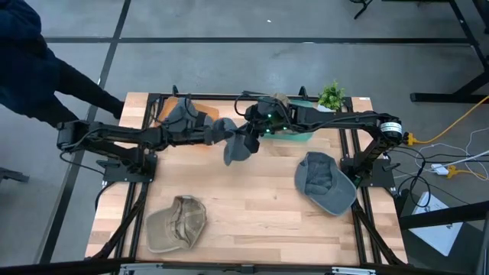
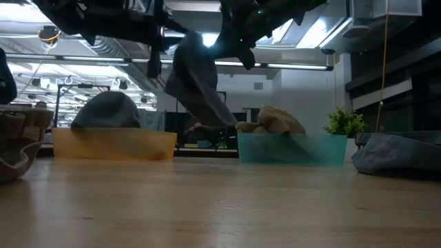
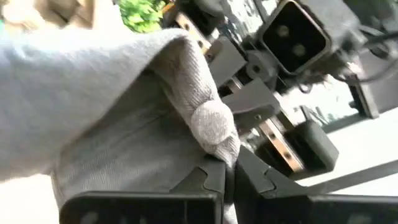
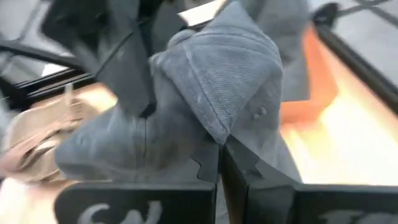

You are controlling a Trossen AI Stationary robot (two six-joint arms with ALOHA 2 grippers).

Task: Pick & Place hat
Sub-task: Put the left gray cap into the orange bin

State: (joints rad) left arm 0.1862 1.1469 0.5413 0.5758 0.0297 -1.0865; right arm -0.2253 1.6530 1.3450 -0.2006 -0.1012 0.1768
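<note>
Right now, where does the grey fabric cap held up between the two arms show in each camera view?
High view: the grey fabric cap hangs at centre, above the table's far half.
Low view: upper centre, hanging in the air.
Left wrist view: fills the left, pinched in the left gripper.
Right wrist view: centre, pinched in the right gripper.
Shared landmark: the orange bin, also in the low and right wrist views.

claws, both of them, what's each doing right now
Left claw: shut on the grey fabric cap.
Right claw: shut on the same cap.
</note>
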